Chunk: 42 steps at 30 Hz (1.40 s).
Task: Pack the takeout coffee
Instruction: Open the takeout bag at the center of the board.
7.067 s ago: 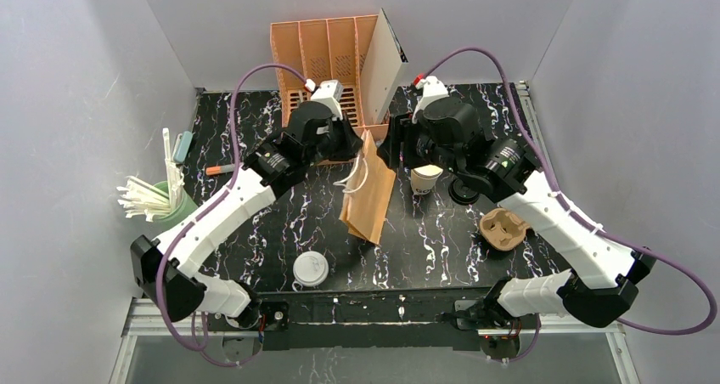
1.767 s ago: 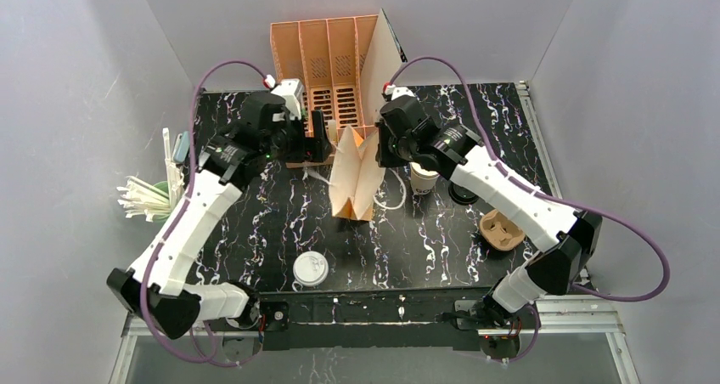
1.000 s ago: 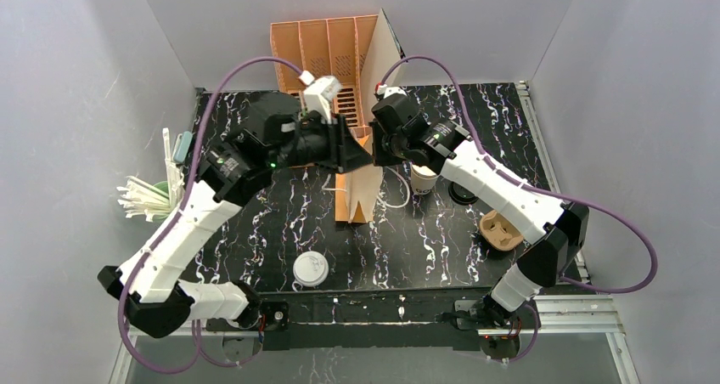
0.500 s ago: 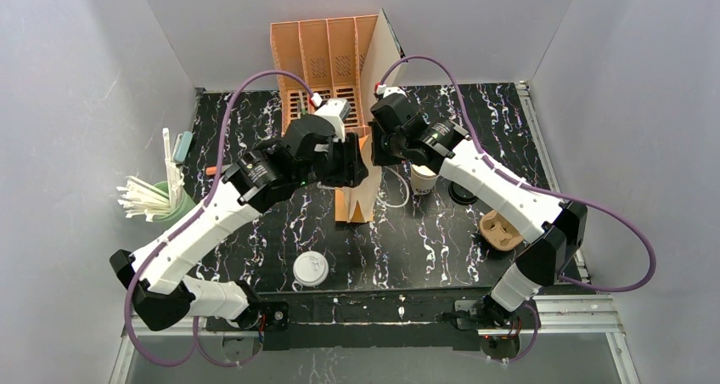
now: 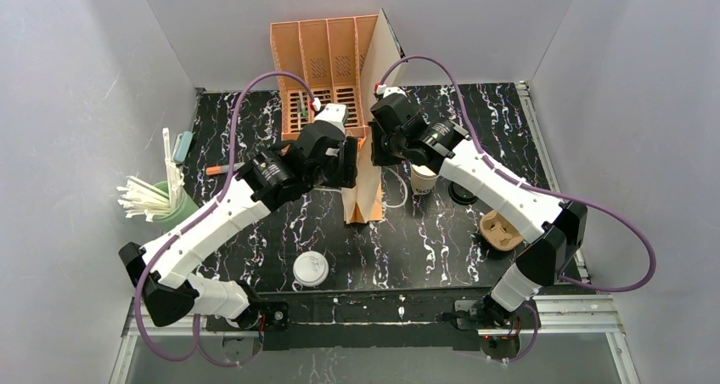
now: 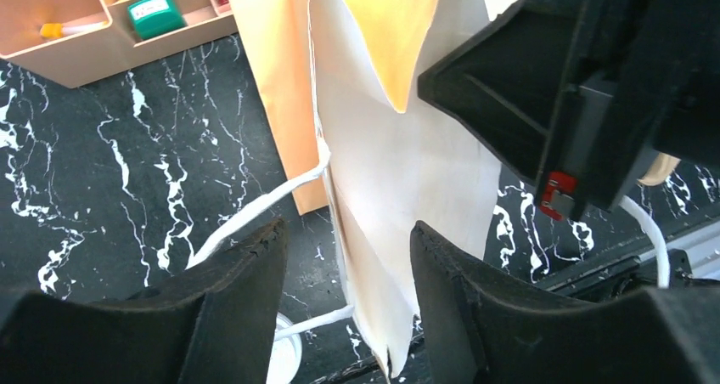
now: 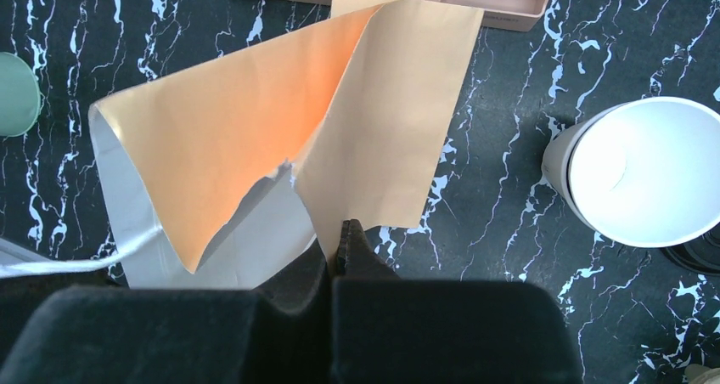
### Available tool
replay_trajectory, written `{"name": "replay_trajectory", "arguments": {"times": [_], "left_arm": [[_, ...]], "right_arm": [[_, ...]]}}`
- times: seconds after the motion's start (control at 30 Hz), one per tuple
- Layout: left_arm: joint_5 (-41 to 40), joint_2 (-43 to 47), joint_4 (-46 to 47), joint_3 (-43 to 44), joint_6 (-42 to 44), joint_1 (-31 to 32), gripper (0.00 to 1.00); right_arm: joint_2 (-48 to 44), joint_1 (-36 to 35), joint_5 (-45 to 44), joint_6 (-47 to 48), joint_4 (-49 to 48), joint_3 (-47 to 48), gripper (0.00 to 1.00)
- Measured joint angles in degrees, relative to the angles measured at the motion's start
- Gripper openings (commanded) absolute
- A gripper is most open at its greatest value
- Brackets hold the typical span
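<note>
Black marbled worktop [image 5: 280, 223] now carries your paper bag [image 5: 367, 193] upright, not flat as before: right tool [image 7: 340, 240] pinches its rim, left tool [image 6: 346, 244] spread wide alongside. Beside it, the white cup [image 5: 424, 178] and black lid [image 5: 464, 194] wait unpacked.

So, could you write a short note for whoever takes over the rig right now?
The right hand is shut on the rim of the paper bag, holding it upright.
The left hand is open at the bag's side, gripping nothing.
The white cup stands unlidded right of the bag in the top view; the black lid lies beside it.
Done: bag standing, mouth partly open.
Left: lid on cup, cup into bag.
</note>
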<state>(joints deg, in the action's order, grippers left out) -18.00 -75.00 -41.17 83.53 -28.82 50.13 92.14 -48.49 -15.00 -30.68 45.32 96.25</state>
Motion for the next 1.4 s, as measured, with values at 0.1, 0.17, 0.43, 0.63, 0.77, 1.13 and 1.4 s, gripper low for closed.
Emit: {"name": "replay_trajectory", "arguments": {"times": [0.1,0.17,0.43,0.63,0.77,1.13,1.4], "left_arm": [[-1.44,-0.15,-0.09,-0.59,0.48,0.00,0.57],[-2.40,-0.59,-0.15,-0.59,0.61,0.00,0.58],[-4.13,-1.90,1.05,-2.10,1.22,0.00,0.52],[-6.21,-3.30,3.21,-4.66,1.75,-0.02,0.34],[-8.52,-3.32,3.87,-6.01,2.40,-0.02,0.08],[-19.30,-6.99,-3.10,4.31,5.57,0.02,0.00],[-23.91,-10.16,-8.37,9.55,6.12,0.00,0.00]], "right_arm": [[0.00,0.00,0.11,0.00,-0.04,0.00,0.01],[0.00,0.00,0.13,0.00,-0.04,0.00,0.01],[-0.04,0.00,0.13,0.02,-0.07,-0.02,0.01],[-0.90,0.00,0.15,0.02,-0.37,-0.59,0.01],[-1.57,0.04,-0.28,0.22,-0.31,-0.90,0.01],[-1.66,0.04,-10.32,1.20,5.88,4.79,0.01],[-1.66,-0.02,-18.18,1.88,9.11,5.64,0.01]]}}
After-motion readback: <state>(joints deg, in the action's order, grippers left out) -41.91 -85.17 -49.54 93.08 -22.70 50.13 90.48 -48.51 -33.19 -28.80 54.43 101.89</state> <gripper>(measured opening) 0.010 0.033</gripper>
